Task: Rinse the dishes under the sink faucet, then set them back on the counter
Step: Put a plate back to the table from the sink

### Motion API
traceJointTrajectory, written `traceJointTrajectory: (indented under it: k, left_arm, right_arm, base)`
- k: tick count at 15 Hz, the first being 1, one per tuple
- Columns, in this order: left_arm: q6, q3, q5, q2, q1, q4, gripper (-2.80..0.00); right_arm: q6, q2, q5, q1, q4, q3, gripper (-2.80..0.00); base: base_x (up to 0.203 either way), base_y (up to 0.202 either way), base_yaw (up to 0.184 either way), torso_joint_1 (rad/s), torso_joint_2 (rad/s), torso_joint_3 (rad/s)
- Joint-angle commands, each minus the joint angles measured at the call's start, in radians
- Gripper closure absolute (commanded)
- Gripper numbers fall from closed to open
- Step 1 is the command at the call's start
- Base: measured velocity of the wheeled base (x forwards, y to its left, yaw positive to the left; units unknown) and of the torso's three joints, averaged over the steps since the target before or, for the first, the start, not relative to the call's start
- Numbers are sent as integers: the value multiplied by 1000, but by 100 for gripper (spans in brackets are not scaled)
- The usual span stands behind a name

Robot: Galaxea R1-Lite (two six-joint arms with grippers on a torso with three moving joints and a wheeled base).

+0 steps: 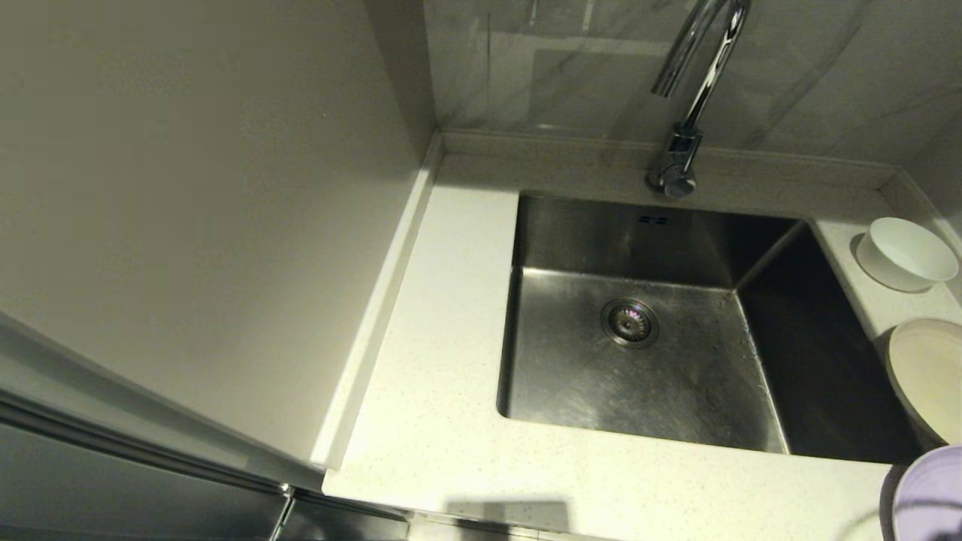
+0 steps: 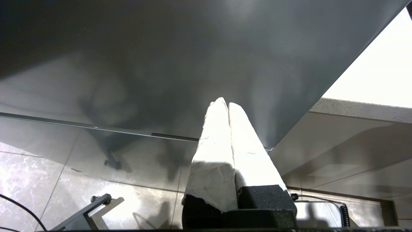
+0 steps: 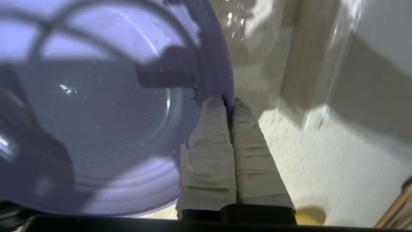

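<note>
Three dishes are in sight: one small white bowl [image 1: 907,253], one cream plate [image 1: 928,376] and one lavender plate [image 1: 926,492], all along the right edge of the single speckled counter [image 1: 436,421], with the lavender plate at its front right corner. There is one steel sink [image 1: 639,376] holding one round drain strainer [image 1: 630,322], and two small overflow slots [image 1: 652,219] in its back wall. One chrome faucet [image 1: 695,90] stands at the sink's back edge. Two grippers appear, the left gripper [image 2: 224,103] and the right gripper [image 3: 229,100], each with two wrapped fingers.
</note>
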Motion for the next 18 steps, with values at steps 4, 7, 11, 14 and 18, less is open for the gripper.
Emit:
traceJointTrajectory:
  k: [4,7,11,14,18]
  left_arm:
    - [0,0,0,-3,-1,0,0]
    - [-1,0,0,-3,0,0,0]
    - [-1,0,0,-3,0,0,0]
    - [-1,0,0,-3,0,0,0]
    - [-1,0,0,-3,0,0,0]
  right_arm:
    - [3,124,4,73,-64,-47,0]
    - [5,149,4,83,-97,-65,0]
    - [43,165,2,99,-179,-65,-280]
    - [59,165,4,112,-181,-82,-280]
    - [64,130,79,120,-179,-95,-280]
  base:
    - [0,0,0,0,0,0]
    - [0,0,0,0,0,0]
    - [0,0,0,0,0,0]
    - [0,0,0,0,0,0]
    - [0,0,0,0,0,0]
